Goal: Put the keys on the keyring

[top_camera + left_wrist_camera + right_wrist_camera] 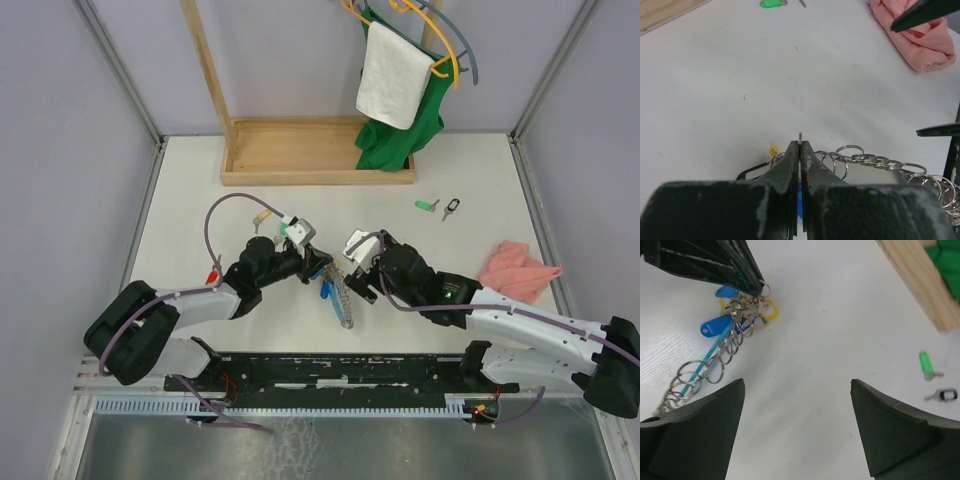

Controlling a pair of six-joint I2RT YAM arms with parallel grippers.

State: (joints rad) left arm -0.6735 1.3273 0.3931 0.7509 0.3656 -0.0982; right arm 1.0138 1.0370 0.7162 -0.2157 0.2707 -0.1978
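The keyring (338,292) hangs from my left gripper above mid-table as a chain of silver rings (875,161) along a light-blue tube, with blue tags (715,326) and a yellow tag (770,310) bunched at one end. My left gripper (800,142) is shut on a small ring at that bunched end (765,289). Just right of the chain, my right gripper (797,385) stands wide open over bare table, holding nothing. Two loose keys lie at the far right: a green-tagged one (427,206) and a black-tagged one (452,208).
A pink cloth (518,270) lies crumpled at the right, beside the right arm. A wooden stand base (318,150) sits at the back, with green and white cloths on hangers (395,80) above it. A small red tag (212,277) shows by the left arm.
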